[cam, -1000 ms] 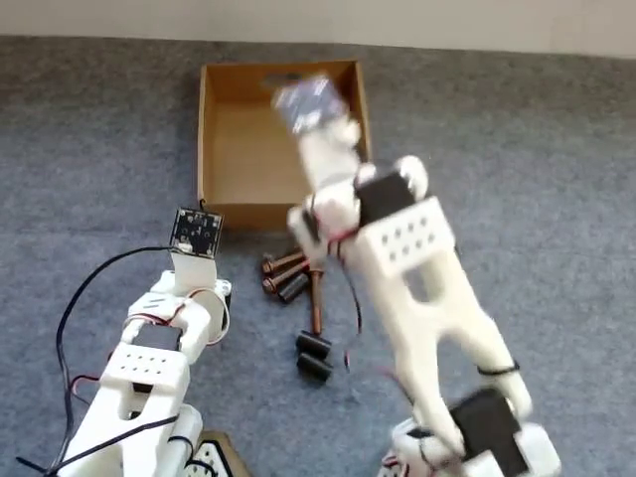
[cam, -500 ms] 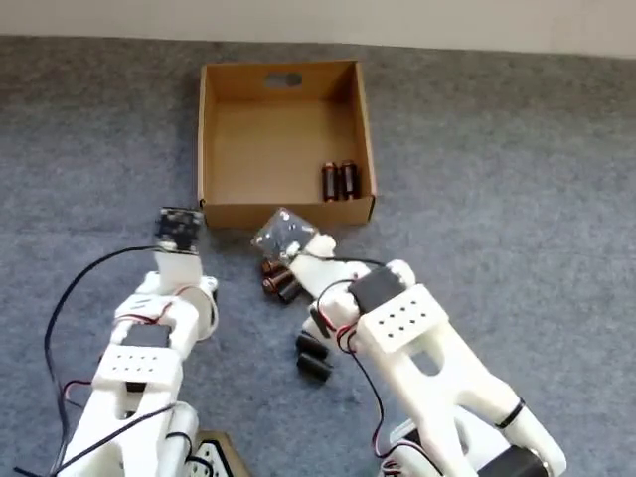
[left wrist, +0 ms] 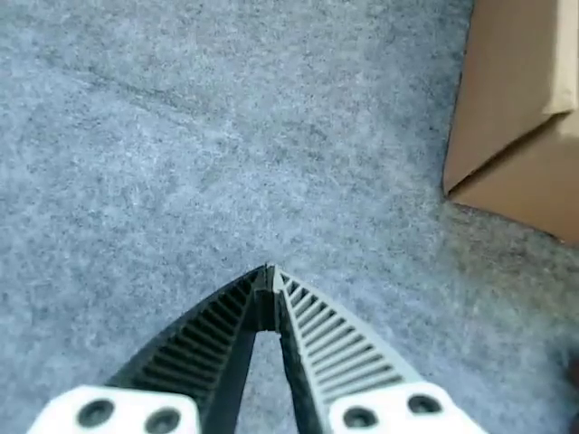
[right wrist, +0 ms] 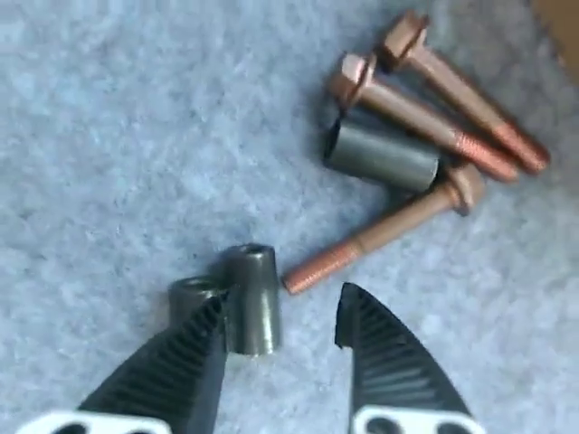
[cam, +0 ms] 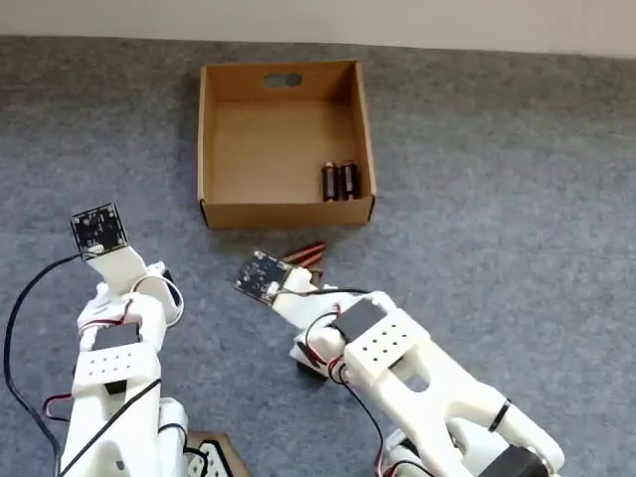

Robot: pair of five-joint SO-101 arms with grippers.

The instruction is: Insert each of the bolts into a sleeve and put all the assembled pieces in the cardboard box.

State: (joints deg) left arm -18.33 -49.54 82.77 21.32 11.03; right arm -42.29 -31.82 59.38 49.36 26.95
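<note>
The cardboard box (cam: 282, 212) stands at the back of the grey carpet, and two assembled pieces (cam: 339, 181) lie side by side in its front right corner. Three copper bolts (right wrist: 409, 112) and three dark sleeves (right wrist: 251, 297) lie loose on the carpet in front of the box. My right gripper (right wrist: 282, 306) hovers open just above them; one sleeve lies beside one finger, and the threaded tip of a bolt (right wrist: 380, 231) points into the gap. My left gripper (left wrist: 267, 278) is shut on nothing, over bare carpet left of the box corner (left wrist: 520, 136).
In the high view the right arm (cam: 388, 358) covers most of the loose parts; two bolt ends (cam: 303, 254) stick out beyond its wrist. The left arm (cam: 119, 338) stands at the left. Carpet lies open to the right of the box.
The right arm drew back from over the box to the loose parts, and two assembled pieces now lie uncovered in the box. The left arm swung leftward.
</note>
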